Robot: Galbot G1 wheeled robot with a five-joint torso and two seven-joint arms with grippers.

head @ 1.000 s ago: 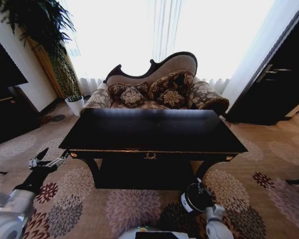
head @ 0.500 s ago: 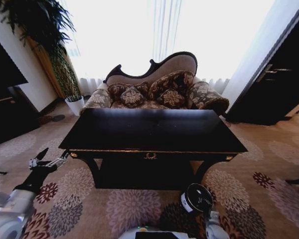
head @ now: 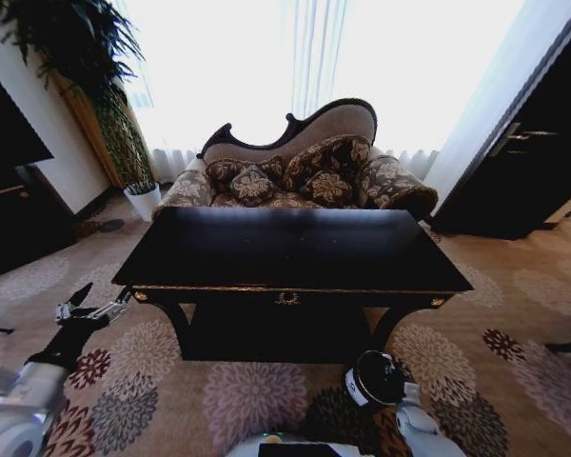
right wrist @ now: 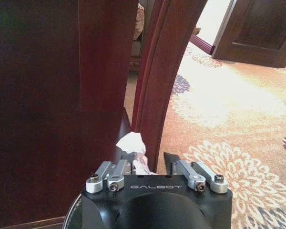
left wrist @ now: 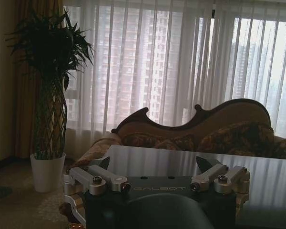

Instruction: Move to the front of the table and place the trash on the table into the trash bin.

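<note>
While the head view shows me the table [head: 295,249] bare on top, my right gripper [head: 392,379] hangs over the trash bin [head: 373,379] near its right leg. Its wrist view shows white trash [right wrist: 132,142] between spread fingers. The left gripper [left wrist: 157,179] waits open, left of the table.

Left arm: extended forward and low at the robot's left side, white forearm sleeve leading into a dark wrist. Left tool [head: 88,307]: held level, its two silver-linked fingers [left wrist: 93,177] spread wide apart, nothing between them.

Right arm: lowered at the robot's right front, white wrist segment visible at the bottom edge of the head view. Right tool [right wrist: 150,164]: pointed forward and down, linkages angled inward, a dark fingertip [right wrist: 168,158] parted from its mate; a crumpled white paper wad [right wrist: 131,143] sits at the left finger.
</note>
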